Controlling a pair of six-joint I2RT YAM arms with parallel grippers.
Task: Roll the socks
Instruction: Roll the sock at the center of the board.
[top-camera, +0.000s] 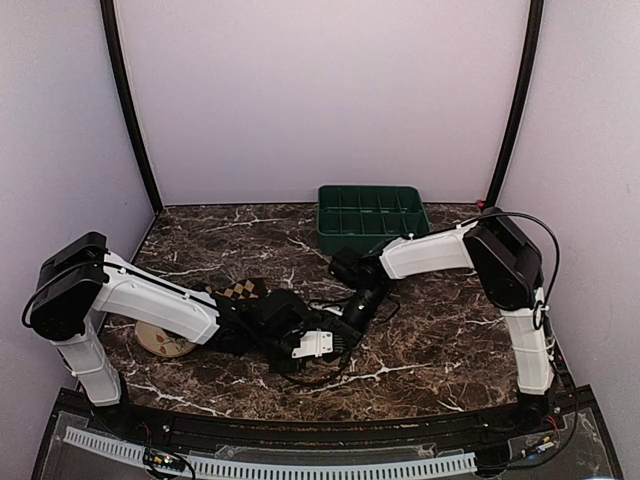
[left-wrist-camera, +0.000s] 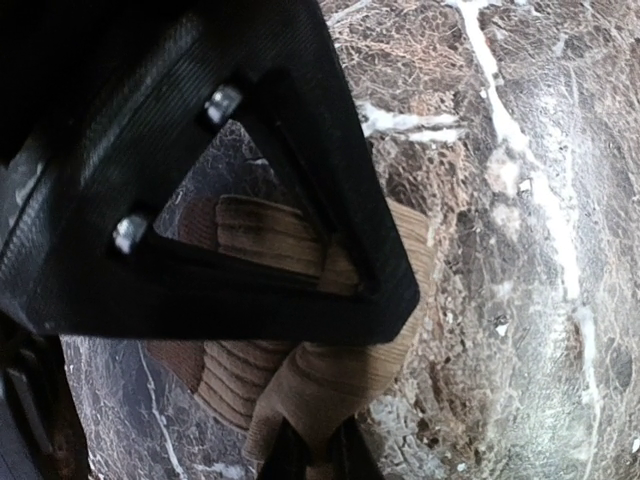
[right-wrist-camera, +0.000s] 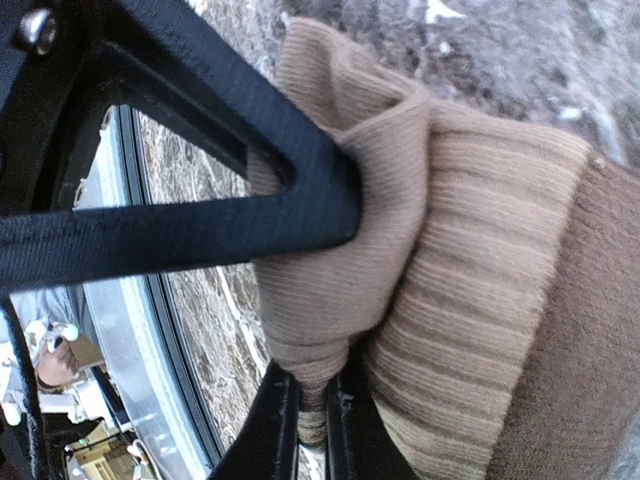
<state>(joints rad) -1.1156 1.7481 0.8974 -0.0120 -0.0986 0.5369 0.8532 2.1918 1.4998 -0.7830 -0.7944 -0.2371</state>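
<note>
One tan sock (right-wrist-camera: 470, 250) pinched by left gripper (left-wrist-camera: 308, 462), right gripper (right-wrist-camera: 312, 425) | checked sock (top-camera: 243, 289) part-hidden

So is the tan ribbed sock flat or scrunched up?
Scrunched up. The tan ribbed fabric sock bunches into folds where the right fingers pinch it.

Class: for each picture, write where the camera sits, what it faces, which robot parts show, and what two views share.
Top external: above and behind, looking down on the table; left arm and right arm show.
Left wrist: on its arm, facing the tan sock; left end effector shows.
Right wrist: on its arm, facing the same sock; right end effector shows.
Shared: both wrists see the sock.
</note>
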